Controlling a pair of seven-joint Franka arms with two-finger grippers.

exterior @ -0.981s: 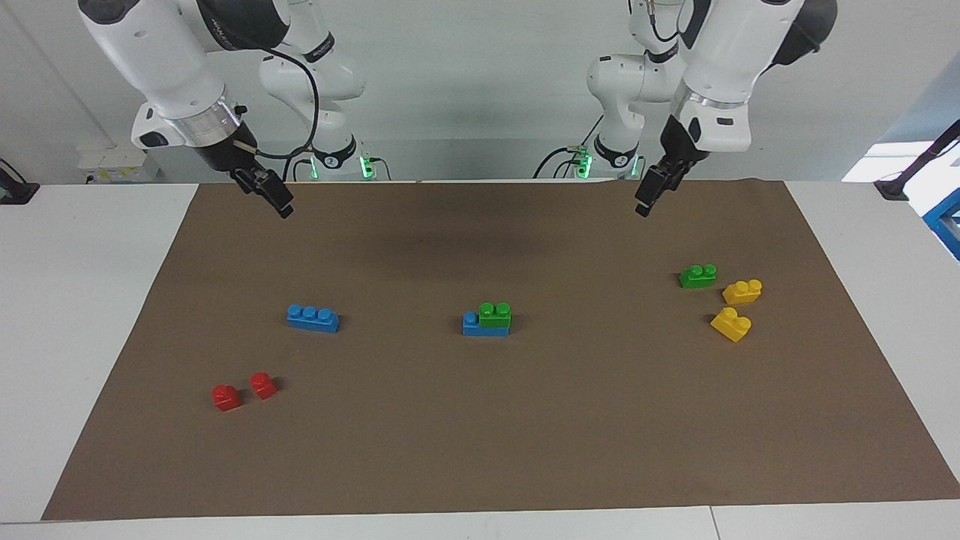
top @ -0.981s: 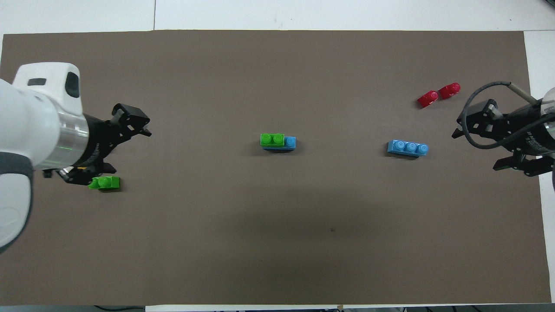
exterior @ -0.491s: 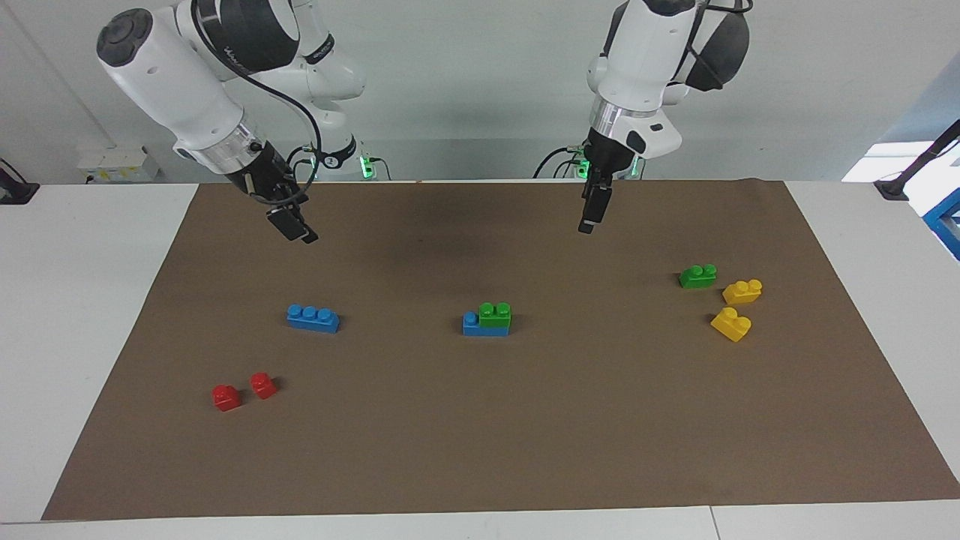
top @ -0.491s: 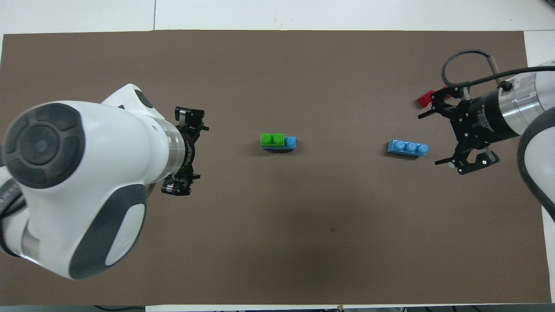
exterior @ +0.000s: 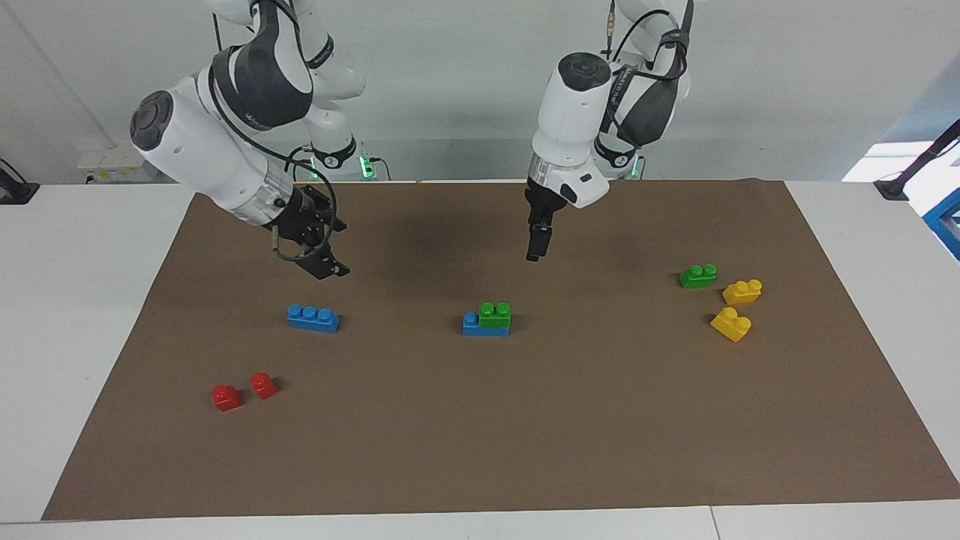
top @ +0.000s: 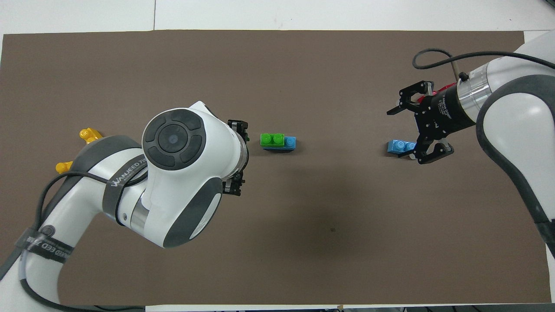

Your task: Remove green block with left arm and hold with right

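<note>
The green block (exterior: 495, 313) sits pressed on top of a blue brick (exterior: 472, 327) in the middle of the brown mat; it also shows in the overhead view (top: 272, 139), on the blue brick (top: 291, 141). My left gripper (exterior: 535, 251) hangs in the air over bare mat, short of this stack and not touching it; in the overhead view (top: 235, 157) its fingers stand apart. My right gripper (exterior: 324, 253) is open in the air over the lone blue brick (exterior: 313, 318), which it partly covers in the overhead view (top: 418, 126).
A second green brick (exterior: 697, 276) and two yellow bricks (exterior: 742, 291) (exterior: 731, 324) lie toward the left arm's end. Two red bricks (exterior: 226, 397) (exterior: 262, 385) lie toward the right arm's end. The brown mat (exterior: 525, 450) covers the white table.
Both arms have swung inward and lower over the mat. The left gripper has come toward the green-on-blue stack; the right gripper has come over the lone blue brick. No brick has moved.
</note>
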